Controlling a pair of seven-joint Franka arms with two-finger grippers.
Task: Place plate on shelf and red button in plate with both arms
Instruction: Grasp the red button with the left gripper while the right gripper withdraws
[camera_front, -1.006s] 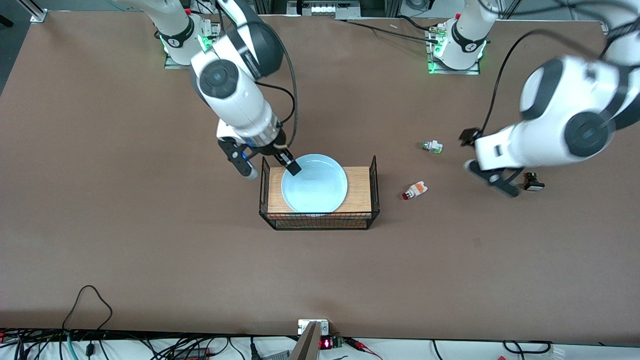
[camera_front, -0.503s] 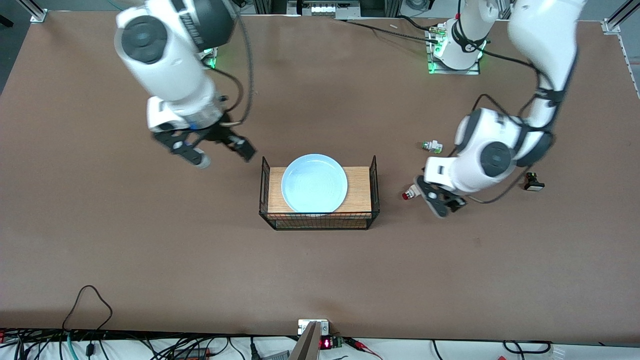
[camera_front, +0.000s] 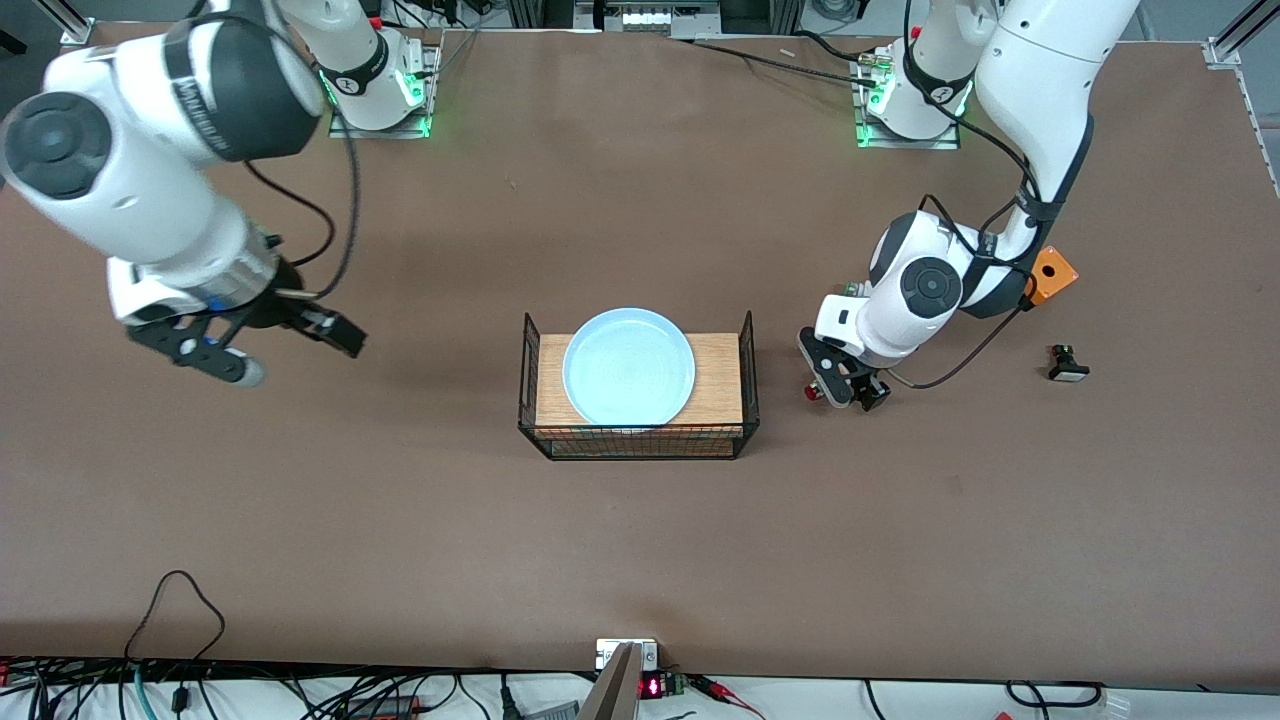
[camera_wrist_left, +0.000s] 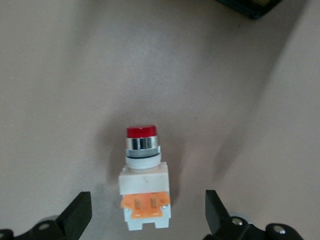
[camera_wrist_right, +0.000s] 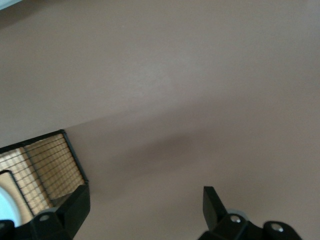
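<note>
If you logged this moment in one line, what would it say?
pale blue plate: on wooden-topped wire basket | left gripper: open, straddling red-capped button | right gripper: open, over bare table

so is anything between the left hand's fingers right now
Yes: the red button lies on the table between the open left hand's fingers, untouched, shown in the left wrist view.

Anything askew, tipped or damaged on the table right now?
The red button lies on its side on the table, between the open fingers of the left end effector. The plate sits flat on the basket. The right end effector, open, is over bare table.
</note>
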